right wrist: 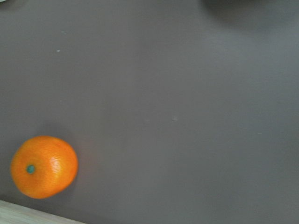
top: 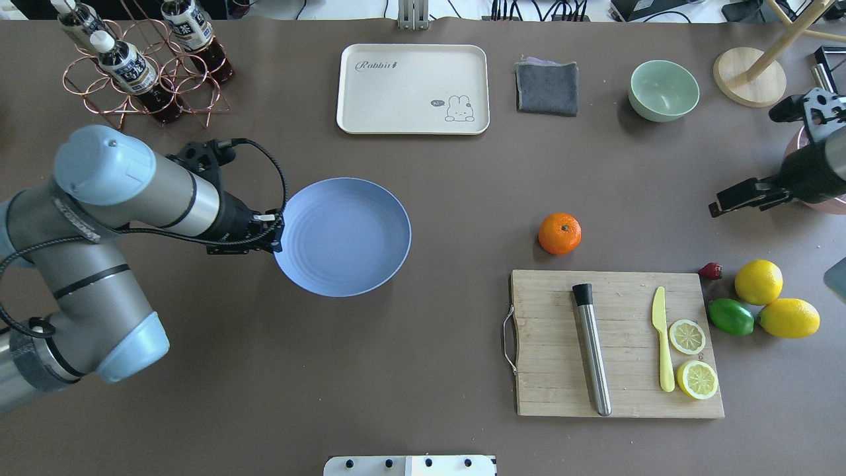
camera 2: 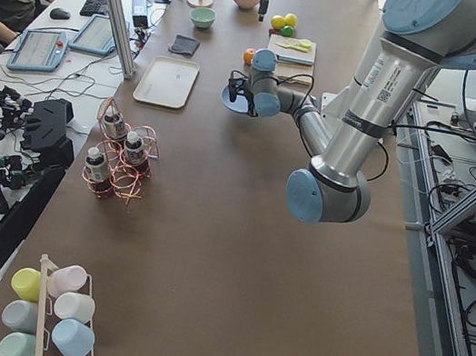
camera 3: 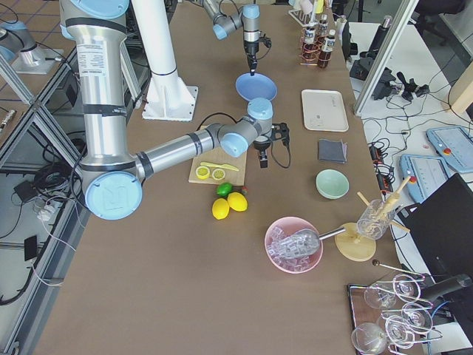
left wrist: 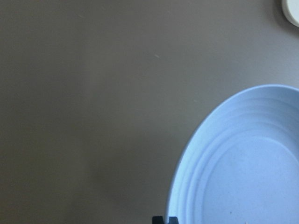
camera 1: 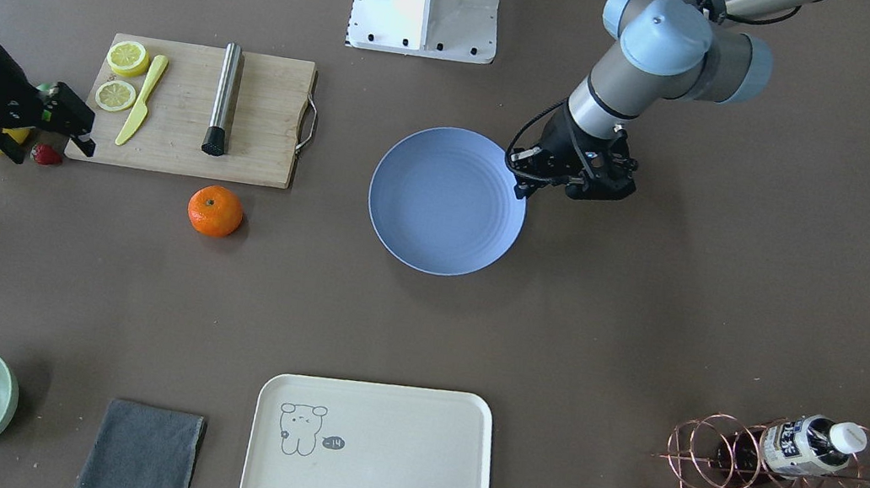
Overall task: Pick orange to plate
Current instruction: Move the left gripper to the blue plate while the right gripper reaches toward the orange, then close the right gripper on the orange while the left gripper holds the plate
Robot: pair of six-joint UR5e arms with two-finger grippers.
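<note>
The orange lies on the brown table just beyond the cutting board's far edge. In the right wrist view the orange sits low on the left, green stem mark showing. The blue-lavender plate is bare and held above the table's middle by my left gripper. My left gripper is shut, its tips at the plate's rim on my left side. My right gripper hovers open and holding nothing, well to the right of the orange, above the fruit pile.
A wooden cutting board carries a steel muddler, a yellow knife and lemon halves. Two lemons, a lime and a strawberry lie right of it. A cream tray, grey cloth, green bowl and bottle rack line the far side.
</note>
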